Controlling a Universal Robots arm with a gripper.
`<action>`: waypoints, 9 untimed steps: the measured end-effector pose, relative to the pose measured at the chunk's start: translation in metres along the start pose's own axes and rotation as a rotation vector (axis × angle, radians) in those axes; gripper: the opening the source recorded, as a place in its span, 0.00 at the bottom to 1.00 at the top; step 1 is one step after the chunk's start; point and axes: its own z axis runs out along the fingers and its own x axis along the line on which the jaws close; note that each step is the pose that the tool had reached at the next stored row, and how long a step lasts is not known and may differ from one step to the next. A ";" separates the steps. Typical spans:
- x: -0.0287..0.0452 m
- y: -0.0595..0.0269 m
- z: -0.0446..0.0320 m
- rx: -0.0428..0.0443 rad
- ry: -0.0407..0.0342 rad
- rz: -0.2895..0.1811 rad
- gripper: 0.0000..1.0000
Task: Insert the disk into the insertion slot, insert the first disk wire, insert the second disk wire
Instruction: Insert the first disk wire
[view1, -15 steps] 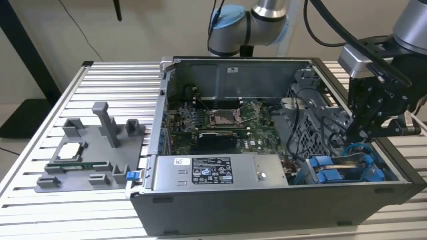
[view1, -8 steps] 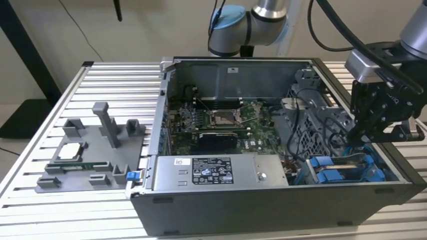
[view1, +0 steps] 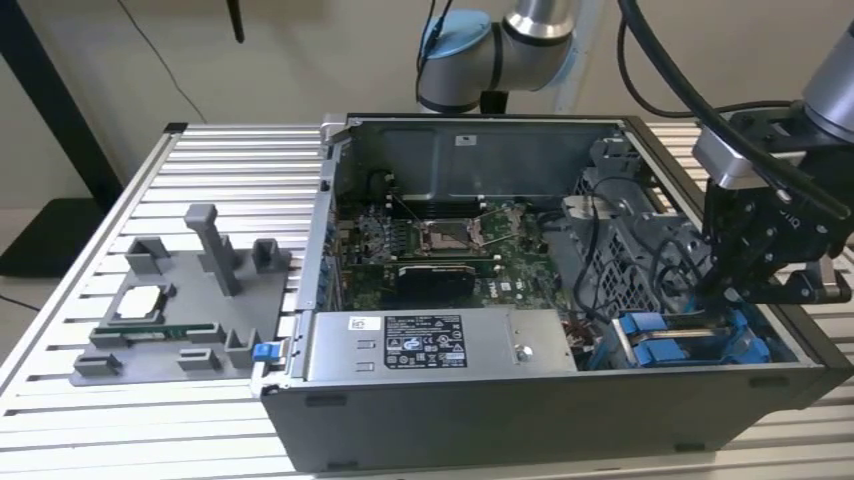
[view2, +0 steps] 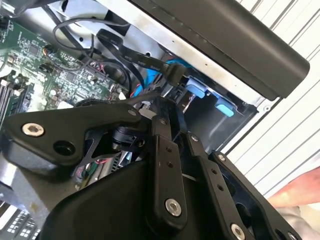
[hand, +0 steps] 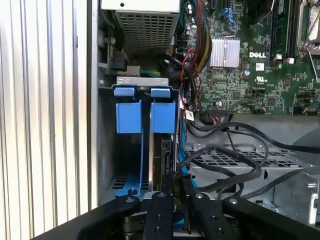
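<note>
While disk (hand: 163, 120) stands in slot (hand: 106, 150) just ahead of my gripper (hand: 177, 189), long side points away; jaws shut.

Soft even room light, white glare off table (hand: 50, 125) slats, case (view1: 534, 420) interior dim, my gripper (hand: 175, 192) a dark silhouette up close

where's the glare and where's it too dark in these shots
First wrist view: the slatted table glares almost white, while the drive bay sinks into shadow. Second wrist view: the table is washed out bright behind the dark gripper. Exterior view: light is even, with a mild sheen on the slats.
</note>
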 end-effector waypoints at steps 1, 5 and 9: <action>0.0006 0.0000 0.0008 0.0000 -0.0002 0.000 0.00; 0.0016 0.0000 0.0044 0.0000 0.0000 0.000 0.00; 0.0018 -0.0001 0.0109 0.0004 0.0008 0.001 0.00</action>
